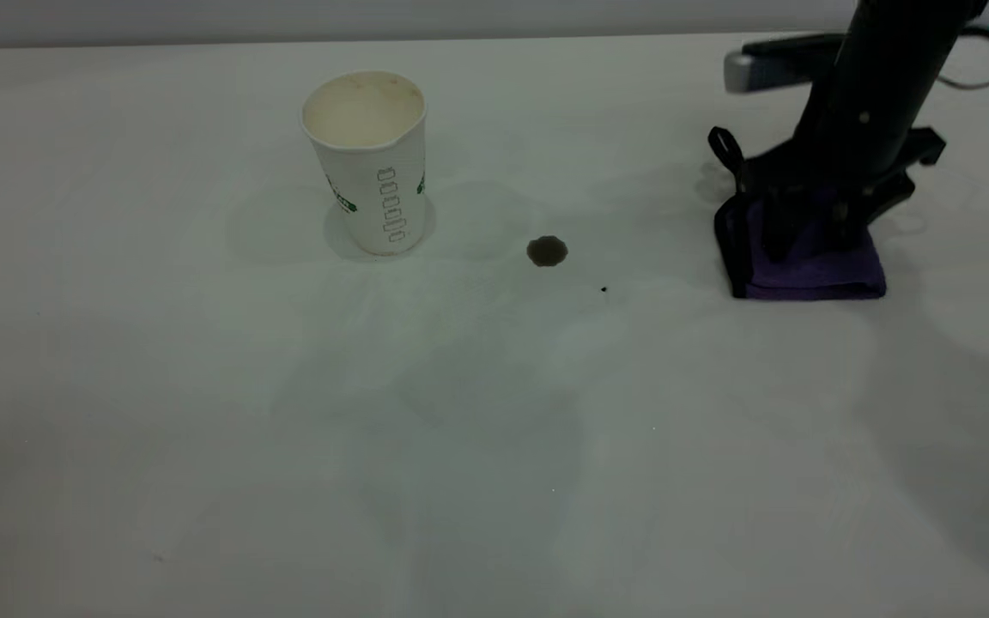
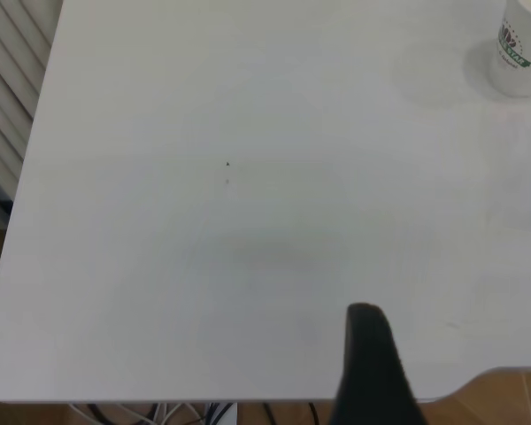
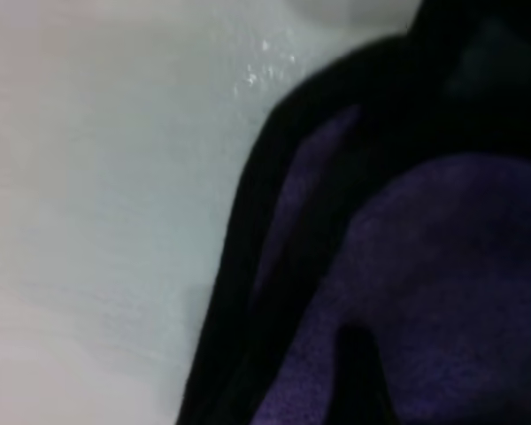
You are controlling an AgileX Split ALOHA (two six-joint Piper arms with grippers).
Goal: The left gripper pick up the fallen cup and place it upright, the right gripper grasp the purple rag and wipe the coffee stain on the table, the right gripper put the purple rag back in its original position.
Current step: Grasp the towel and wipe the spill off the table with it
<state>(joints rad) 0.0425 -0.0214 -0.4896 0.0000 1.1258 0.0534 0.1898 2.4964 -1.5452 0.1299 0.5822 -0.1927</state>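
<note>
The cup [image 1: 366,163] stands upright on the table [image 1: 494,446], mouth up, cream inside showing; its base also shows in the left wrist view [image 2: 519,55]. The coffee stain [image 1: 547,251] is a small dark brown blot to the right of the cup, uncovered. The purple rag [image 1: 808,266] lies at the right, its black edging and loop raised on its left side. My right gripper [image 1: 810,230] is down on the rag, fingers still wide open and starting to close on the cloth, which is not yet bunched between them [image 3: 442,292]. My left gripper is out of the exterior view; one dark finger [image 2: 368,367] hangs over the table edge, holding nothing.
A tiny black speck [image 1: 603,289] lies just right of the stain. In the left wrist view the table edge [image 2: 248,398] and floor cables beneath it are near. The rag sits about a cup's height to the right of the stain.
</note>
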